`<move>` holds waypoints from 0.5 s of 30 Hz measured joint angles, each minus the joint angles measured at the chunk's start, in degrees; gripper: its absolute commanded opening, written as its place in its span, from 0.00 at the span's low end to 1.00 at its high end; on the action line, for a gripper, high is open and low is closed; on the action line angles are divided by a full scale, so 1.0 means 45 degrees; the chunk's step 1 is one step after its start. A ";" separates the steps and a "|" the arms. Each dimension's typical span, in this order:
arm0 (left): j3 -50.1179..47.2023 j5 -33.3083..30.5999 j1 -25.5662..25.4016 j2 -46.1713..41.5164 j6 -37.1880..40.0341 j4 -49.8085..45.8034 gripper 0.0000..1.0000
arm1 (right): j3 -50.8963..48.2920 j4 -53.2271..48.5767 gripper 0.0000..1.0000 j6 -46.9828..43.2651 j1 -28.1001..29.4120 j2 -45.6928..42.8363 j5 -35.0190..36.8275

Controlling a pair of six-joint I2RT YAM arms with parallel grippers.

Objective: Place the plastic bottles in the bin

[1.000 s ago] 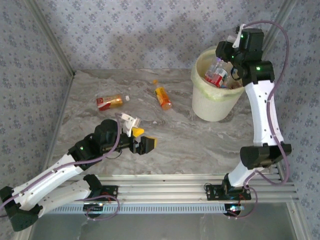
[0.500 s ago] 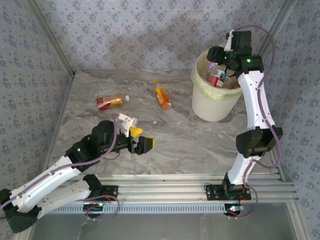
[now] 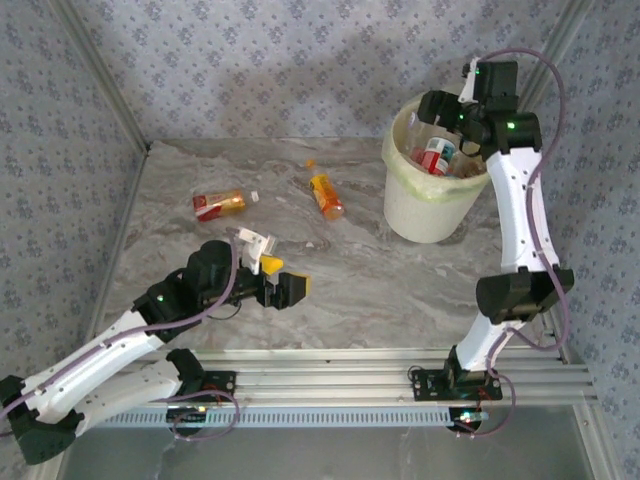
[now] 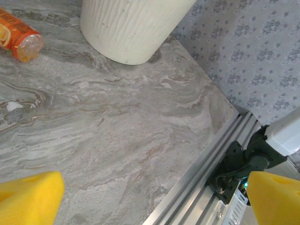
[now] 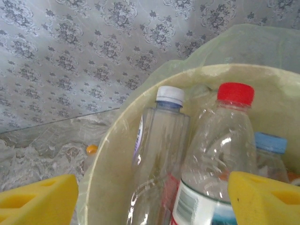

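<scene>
Right fingers (image 5: 267, 199) wide apart, empty, over bin (image 3: 425, 220) holding clear bottles (image 5: 213, 154). Left fingers (image 4: 28, 197) wide, empty, above surface (image 4: 117, 122). Orange bottle (image 3: 326, 196) and red-labelled bottle (image 3: 219, 204) lie on surface, left of bin.

In the right wrist view, cut off by the bottom edge: white-capped bottle (image 5: 159, 140) and red-capped bottle (image 5: 220, 145) in the bin (image 5: 119, 140). Half hidden behind a yellow pad (image 5: 265, 199): blue-capped bottle (image 5: 268, 149). Too small to tell: orange speck (image 5: 92, 149) on the table (image 5: 37, 157). In the left wrist view, cut off by the top edge: bin; by the left edge: orange bottle (image 4: 18, 40). Too small to tell there: white speck (image 4: 14, 106). From above, hidden under the right arm (image 3: 518, 195): bin's far right rim.
</scene>
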 measured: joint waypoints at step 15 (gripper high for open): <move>0.1035 -0.2035 0.0646 0.2710 -0.1054 -0.1093 1.00 | -0.9447 0.2307 0.97 0.0141 0.0894 -0.8121 -0.1744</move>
